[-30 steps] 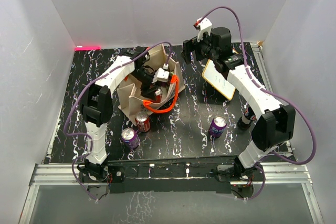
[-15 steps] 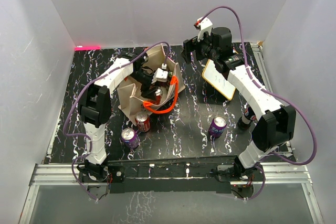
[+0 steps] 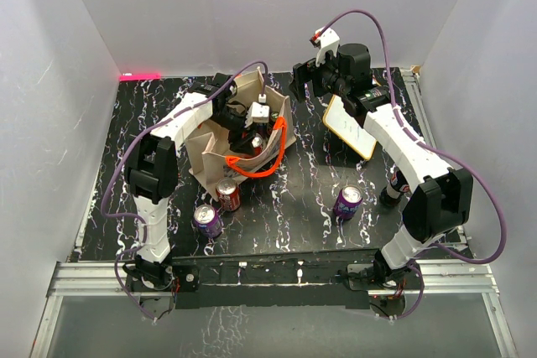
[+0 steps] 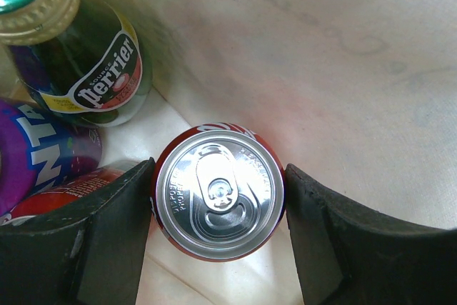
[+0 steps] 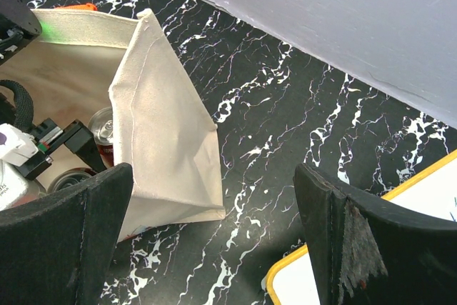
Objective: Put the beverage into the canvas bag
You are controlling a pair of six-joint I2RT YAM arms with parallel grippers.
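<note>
Left jaws: down inside the canvas bag (image 3: pixel 205 153), part open and clamped on a red soda can (image 4: pixel 220 189), one finger pressed to each side. The can is upright, its silver top and pull tab facing the wrist camera. It sits low in the bag, with the beige inner wall just past the jaws.

Other contents: a Perrier bottle (image 4: pixel 89 69) ahead and left of the jaws, and another red can against the outer side of the left finger, with a purple Fanta can beyond it.

Right jaws: spread as wide as they go, nothing between them. They hang over the black marbled surface (image 5: pixel 285 119). The bag's corner lies toward the left finger, and the white board (image 5: pixel 400 255) toward the right finger.

Loose on the surface, well back from both jaws toward the arm bases: a red can (image 3: pixel 227 194), two purple cans (image 3: pixel 347 201) and a dark bottle (image 3: pixel 393 189).
</note>
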